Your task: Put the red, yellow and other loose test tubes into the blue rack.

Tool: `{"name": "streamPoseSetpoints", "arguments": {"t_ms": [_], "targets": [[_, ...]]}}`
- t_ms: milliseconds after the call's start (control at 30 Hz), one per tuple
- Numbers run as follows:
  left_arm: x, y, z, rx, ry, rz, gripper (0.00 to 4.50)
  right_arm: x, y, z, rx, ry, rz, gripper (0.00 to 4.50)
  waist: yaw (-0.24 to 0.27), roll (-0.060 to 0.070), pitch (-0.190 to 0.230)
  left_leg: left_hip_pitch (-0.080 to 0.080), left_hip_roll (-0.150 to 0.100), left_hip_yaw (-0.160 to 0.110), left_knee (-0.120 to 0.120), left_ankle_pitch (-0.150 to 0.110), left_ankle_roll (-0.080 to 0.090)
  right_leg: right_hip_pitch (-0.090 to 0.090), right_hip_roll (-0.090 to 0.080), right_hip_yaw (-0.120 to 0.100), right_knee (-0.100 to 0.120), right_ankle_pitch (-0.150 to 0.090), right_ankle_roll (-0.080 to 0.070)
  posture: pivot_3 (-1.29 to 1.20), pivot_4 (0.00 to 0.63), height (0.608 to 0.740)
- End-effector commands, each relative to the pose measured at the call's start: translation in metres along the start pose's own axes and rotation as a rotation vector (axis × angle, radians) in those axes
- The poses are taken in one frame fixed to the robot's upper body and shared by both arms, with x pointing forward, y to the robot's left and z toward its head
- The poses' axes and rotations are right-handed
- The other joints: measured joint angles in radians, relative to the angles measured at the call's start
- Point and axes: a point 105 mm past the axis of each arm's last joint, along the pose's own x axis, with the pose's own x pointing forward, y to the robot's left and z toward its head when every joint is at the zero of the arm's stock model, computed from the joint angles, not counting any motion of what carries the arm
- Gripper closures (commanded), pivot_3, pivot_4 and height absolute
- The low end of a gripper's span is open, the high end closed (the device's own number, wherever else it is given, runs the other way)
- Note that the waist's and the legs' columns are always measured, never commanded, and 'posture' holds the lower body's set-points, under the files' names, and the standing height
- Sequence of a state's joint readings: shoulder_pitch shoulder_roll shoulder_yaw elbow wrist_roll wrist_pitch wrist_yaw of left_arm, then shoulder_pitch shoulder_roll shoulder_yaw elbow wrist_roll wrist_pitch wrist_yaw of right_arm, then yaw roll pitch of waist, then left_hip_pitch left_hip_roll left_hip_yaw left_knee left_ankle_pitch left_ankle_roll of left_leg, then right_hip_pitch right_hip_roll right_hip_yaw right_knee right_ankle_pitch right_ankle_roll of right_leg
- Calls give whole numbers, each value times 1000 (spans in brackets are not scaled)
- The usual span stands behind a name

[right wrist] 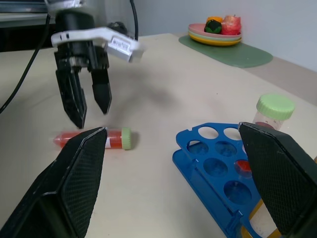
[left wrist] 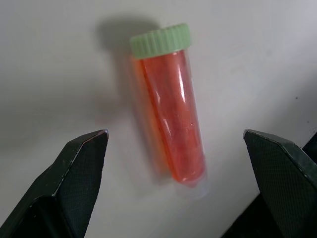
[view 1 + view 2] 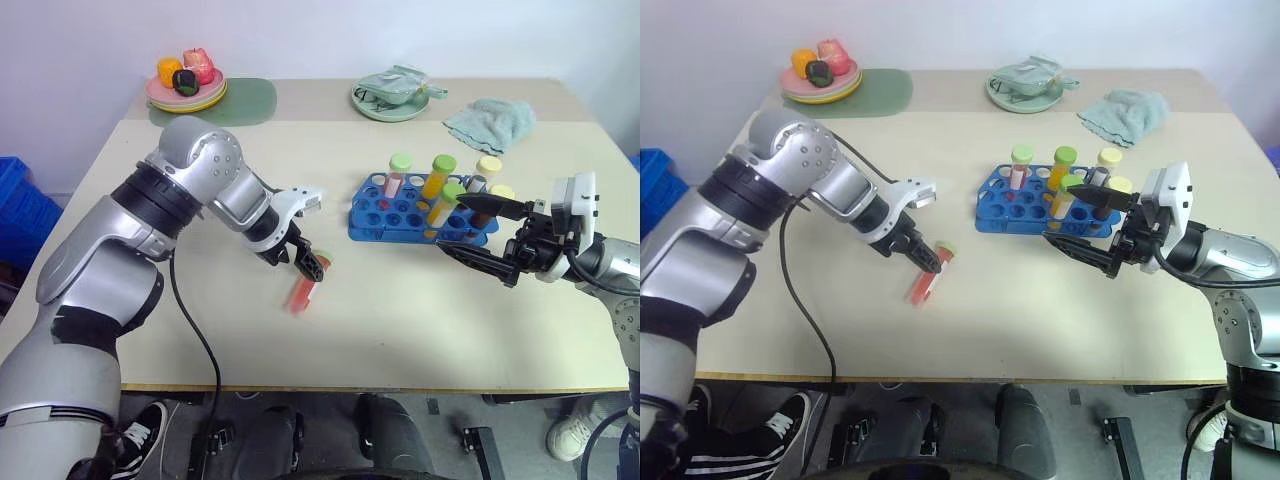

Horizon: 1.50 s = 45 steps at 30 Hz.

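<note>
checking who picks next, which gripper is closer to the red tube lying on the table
Left. The left gripper hangs open just above the red tube, not touching it. The right gripper is open beside the blue rack, well away from the tube.

From my seat the left gripper (image 3: 312, 264) covers the capped end of the red tube (image 3: 300, 295) in the left eye view, and the rest of that tube reads as a blur. In the left wrist view both black fingers (image 2: 79, 178) run off the frame's edge. The right wrist view cuts the blue rack (image 1: 218, 168) short, so I cannot count its holes. What lies on the far plate (image 3: 388, 104) under the crumpled wrapper is beyond me.
</note>
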<state>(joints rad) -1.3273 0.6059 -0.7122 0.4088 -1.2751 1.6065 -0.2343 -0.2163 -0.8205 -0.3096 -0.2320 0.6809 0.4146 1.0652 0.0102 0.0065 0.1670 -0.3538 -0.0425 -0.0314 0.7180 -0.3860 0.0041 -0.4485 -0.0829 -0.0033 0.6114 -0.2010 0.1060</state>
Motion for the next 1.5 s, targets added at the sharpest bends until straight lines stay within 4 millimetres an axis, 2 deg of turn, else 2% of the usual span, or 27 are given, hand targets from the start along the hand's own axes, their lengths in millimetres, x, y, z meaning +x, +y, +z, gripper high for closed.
{"name": "streamPoseSetpoints", "arguments": {"t_ms": [33, 167, 267, 333, 767, 867, 933, 1167, 1267, 1333, 1500], "targets": [[-4, -6, 3, 24, -31, -11, 0, 0, 4, 8, -29, -27, 8, 170, -1, 0, 0, 0, 0, 0, 0, 0, 0, 0, 0, 0, 0, 0, 0, 0, 150, 740], [2, -8, 4, 37, -40, 0, 0, -6, 10, 3, -29, 17, 42, 170, 3, 0, 0, 0, 0, 0, 0, 0, 0, 0, 0, 0, 0, 0, 0, 0, 150, 740], [6, -11, 5, 44, -43, -3, 0, -20, 27, -15, -28, 162, 161, 170, 3, 0, 0, -1, -1, 0, 0, 0, 0, 0, 0, 0, 0, 0, 0, 0, 150, 740], [7, -13, 7, 49, -48, -1, 0, -27, 33, -19, -23, 212, 203, 170, 1, 0, 0, 0, -3, 0, 0, 0, 0, 0, 0, 0, 0, 0, 0, 0, 150, 740], [19, -10, 2, 50, -45, 35, 0, -28, 31, -21, -27, 211, 190, 170, 4, 0, 0, 1, -2, -1, 1, 1, -1, 0, -1, 1, 0, 0, 0, 0, 150, 740], [21, -9, 1, 44, -51, 38, 891, -28, 31, -22, -26, 211, 184, 0, 3, 0, 0, 1, -2, -1, 1, 1, -1, 0, -1, 1, 0, 0, 0, 0, 150, 740], [22, -9, 1, 44, -53, 38, 1840, -28, 32, -22, -25, 209, 179, 0, 2, 0, 0, 1, -2, -1, 1, 1, -1, 0, -1, 1, 0, 0, 0, 0, 150, 740], [24, -12, 2, 43, -58, 31, 1840, -28, 30, -21, -30, 204, 158, 0, 3, 0, 0, 1, -2, -1, 1, 1, -1, 0, -1, 1, 0, 0, 0, 0, 150, 740], [24, -12, 2, 38, -64, 32, 2694, -28, 30, -21, -28, 205, 156, 0, 3, 0, 0, 1, -2, -1, 1, 1, -1, 0, -1, 1, 0, 0, 0, 0, 150, 740], [25, -12, 2, 30, -64, 25, 3580, -28, 30, -21, -30, 204, 154, 0, 3, 0, 0, 1, -2, -1, 1, 1, -1, 0, -1, 1, 0, 0, 0, 0, 150, 740], [26, -13, 0, 27, -62, 21, 3580, -27, 30, -20, -31, 202, 153, 0, 3, 0, 0, 1, -2, -1, 1, 1, -1, 0, -1, 1, 0, 0, 0, 0, 150, 740]]}}
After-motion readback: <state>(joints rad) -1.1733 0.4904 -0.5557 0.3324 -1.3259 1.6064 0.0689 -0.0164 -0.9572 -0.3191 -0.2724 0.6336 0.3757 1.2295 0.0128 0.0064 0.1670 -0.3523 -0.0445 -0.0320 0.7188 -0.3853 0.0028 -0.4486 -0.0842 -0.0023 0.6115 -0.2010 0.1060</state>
